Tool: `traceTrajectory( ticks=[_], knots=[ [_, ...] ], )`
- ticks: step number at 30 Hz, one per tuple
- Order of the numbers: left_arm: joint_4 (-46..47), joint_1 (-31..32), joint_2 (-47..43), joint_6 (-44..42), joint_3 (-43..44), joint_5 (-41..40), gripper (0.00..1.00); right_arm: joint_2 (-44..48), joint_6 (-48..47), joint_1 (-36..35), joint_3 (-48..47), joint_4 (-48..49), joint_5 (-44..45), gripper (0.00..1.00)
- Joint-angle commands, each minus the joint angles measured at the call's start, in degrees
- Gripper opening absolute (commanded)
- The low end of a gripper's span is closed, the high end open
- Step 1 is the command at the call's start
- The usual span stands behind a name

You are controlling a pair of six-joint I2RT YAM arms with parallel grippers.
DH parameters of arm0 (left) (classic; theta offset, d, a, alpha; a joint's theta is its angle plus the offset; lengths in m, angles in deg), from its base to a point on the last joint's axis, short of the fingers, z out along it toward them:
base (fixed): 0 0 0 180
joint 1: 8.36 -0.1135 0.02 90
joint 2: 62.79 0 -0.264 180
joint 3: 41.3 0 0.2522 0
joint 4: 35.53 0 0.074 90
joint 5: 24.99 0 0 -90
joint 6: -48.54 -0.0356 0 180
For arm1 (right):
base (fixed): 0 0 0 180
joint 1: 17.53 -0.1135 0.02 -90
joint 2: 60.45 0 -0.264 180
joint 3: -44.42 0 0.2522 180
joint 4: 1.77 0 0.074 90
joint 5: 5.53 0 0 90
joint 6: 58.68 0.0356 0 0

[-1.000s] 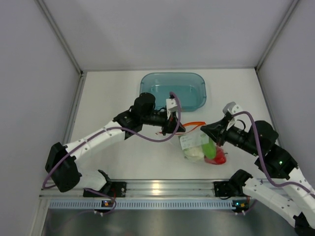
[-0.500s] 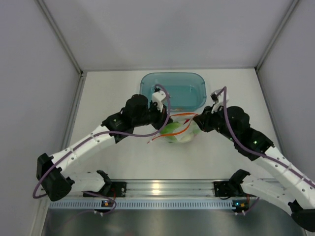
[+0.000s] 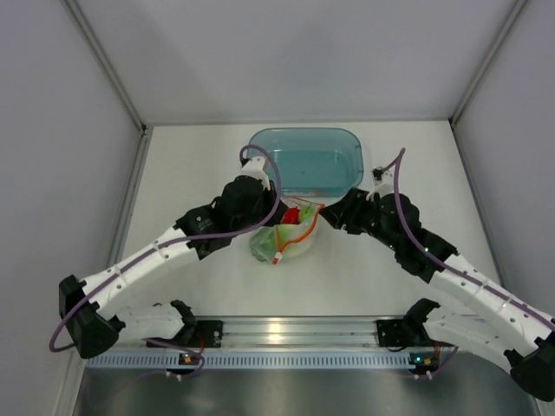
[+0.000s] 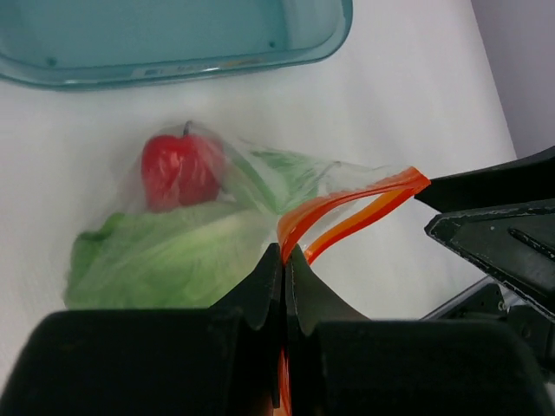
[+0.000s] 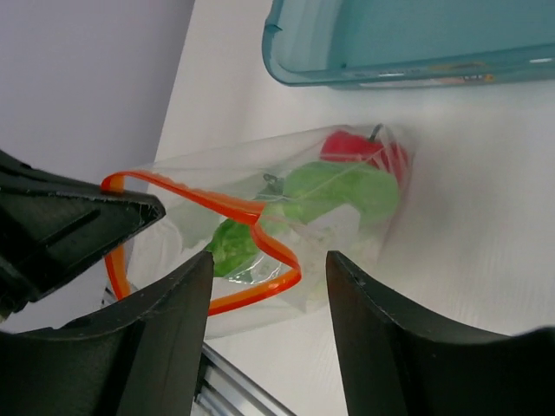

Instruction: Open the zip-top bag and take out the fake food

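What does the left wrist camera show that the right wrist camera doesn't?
Only the left wrist view shows the left tool with its two fingers pressed together on the orange strip of the zip-top bag. Only the right wrist view shows the bag's mouth gaping as an orange loop, seen past the right tool's spread fingers, and a small darker-green piece inside. Both show the red pepper, the leafy cabbage and the teal bin.

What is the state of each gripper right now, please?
Left gripper: closed on the orange-red zip strip of the clear plastic zip-top bag.
Right gripper: open, holding nothing.
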Motion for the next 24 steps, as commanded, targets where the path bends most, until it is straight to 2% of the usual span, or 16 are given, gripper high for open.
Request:
traceTrajectory(
  ticks=[1,6,12,16,19,24],
  knots=[
    [6.2,3.4,-4.1,10.5,-3.4,-11.8,0.0,-0.5,6.8,-2.3,2.3,5.8,1.4,0.57],
    [11.4,5.8,-6.4,16.4,-8.0,-16.9,0.0,-4.4,9.5,-4.0,5.7,12.6,-0.6,0.57],
    [15.5,10.3,-7.1,22.5,-11.9,-23.4,0.0,-9.3,10.0,-7.4,6.1,14.2,5.7,0.56],
    [17.8,12.2,-6.9,23.6,-12.9,-25.7,0.0,-13.4,11.3,-8.0,6.8,18.7,6.2,0.53],
    [17.9,12.9,-6.2,23.9,-13.0,-27.3,0.0,-16.5,10.5,-8.6,5.3,18.9,7.6,0.41],
    [16.2,13.2,-6.1,19.9,-12.7,-32.7,0.0,-17.4,7.8,-9.0,5.0,16.0,10.6,0.11]
  ],
)
